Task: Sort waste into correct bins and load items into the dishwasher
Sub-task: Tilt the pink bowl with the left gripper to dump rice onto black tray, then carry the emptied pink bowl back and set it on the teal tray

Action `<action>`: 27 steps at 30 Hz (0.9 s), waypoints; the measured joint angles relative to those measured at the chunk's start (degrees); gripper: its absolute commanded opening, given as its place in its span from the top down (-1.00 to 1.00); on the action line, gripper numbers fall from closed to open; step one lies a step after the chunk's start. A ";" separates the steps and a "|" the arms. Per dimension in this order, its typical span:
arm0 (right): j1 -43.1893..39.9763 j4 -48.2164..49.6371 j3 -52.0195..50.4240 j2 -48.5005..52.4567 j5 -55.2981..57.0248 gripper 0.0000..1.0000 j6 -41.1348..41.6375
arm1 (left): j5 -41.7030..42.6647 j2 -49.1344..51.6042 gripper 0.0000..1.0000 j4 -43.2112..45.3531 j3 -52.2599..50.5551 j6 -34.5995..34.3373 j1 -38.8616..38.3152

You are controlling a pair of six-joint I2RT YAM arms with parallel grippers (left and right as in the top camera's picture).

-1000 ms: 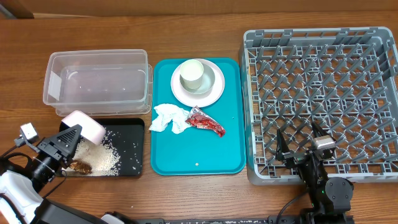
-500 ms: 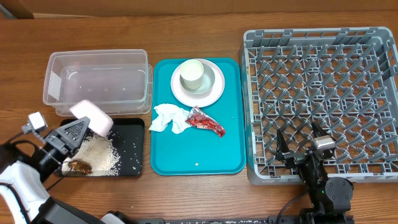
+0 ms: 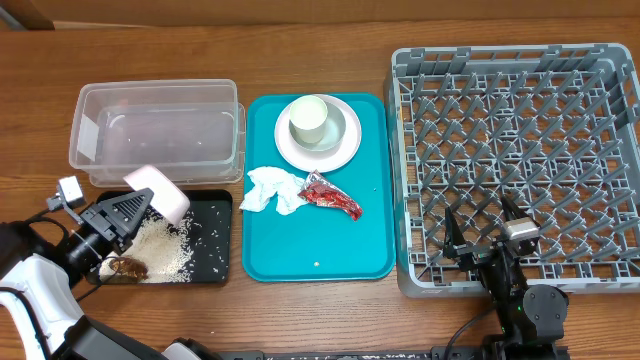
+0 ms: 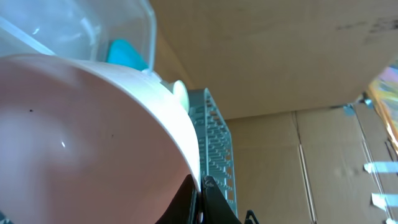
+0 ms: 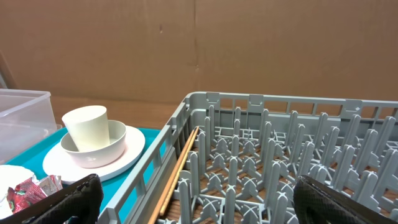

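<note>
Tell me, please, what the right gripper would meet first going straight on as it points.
Probably the cardboard wall behind the dish rack; depth is unclear.

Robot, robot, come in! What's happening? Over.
Left end effector shut on bowl, tipped over black tray. Right end effector open at rack. Nothing in the way.

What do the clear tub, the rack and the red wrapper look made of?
Clear tub: likely thin plastic, glossy; the table shows through. Rack: grey moulded plastic, matte, with lattice walls. Red wrapper: probably foil or film, shiny and crinkled.
</note>
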 measured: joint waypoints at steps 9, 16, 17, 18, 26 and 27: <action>0.00 0.00 0.00 0.00 0.00 -1.00 0.00 | -6.45 -1.14 0.92 -0.79 0.28 -3.58 -5.42; 0.00 0.00 0.00 0.00 0.00 -1.00 0.02 | -17.66 -6.36 0.92 -0.04 3.50 -8.37 -18.80; 0.00 0.02 0.00 0.00 0.02 -1.00 0.04 | -20.02 -7.76 0.92 0.28 3.67 -9.88 -21.20; 0.00 0.02 0.00 0.00 0.02 -1.00 0.02 | -22.23 -8.96 0.92 0.52 3.76 -11.19 -23.41; 0.00 0.00 0.00 0.00 0.02 -1.00 0.00 | -42.01 -14.64 0.92 1.18 3.89 -21.88 -48.00; 0.00 -0.02 0.00 0.00 0.00 -1.00 0.02 | -44.81 -14.64 0.92 1.33 3.89 -23.52 -51.89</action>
